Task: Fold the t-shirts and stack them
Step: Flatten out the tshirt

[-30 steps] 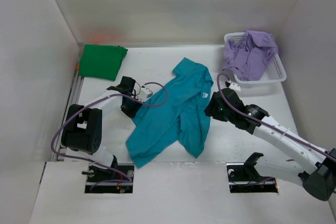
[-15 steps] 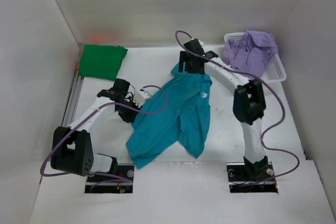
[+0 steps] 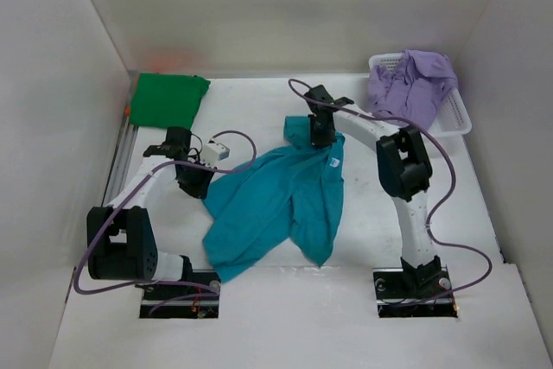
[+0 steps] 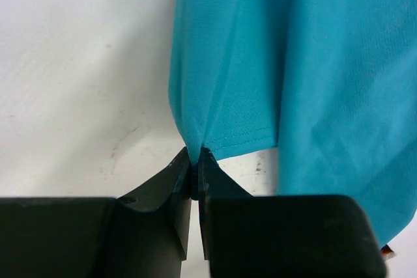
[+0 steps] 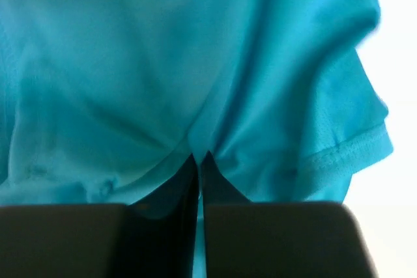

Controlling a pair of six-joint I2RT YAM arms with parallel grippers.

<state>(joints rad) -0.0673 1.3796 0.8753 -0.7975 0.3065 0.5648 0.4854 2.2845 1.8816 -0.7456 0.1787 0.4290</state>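
Mid-table (image 3: 251,101): spread t-shirt (image 3: 276,205) lay diagonally, near-left to far-centre. L end effector (image 3: 194,181) clamped its left edge; R end effector (image 3: 321,134) clamped its far end. Far-left corner: folded t-shirt (image 3: 168,101). Far right: basket (image 3: 458,118) w/ bunched t-shirt (image 3: 410,84) in it.

The right wrist view blurs the teal shirt (image 5: 163,76).

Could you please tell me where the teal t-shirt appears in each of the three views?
Top external: teal t-shirt spread mid-table, between left claw and right claw.
Left wrist: teal t-shirt fills the upper right, edge pinched by the left claw.
Right wrist: teal t-shirt fills nearly the whole frame.
Shared landmark: the white table beneath it.
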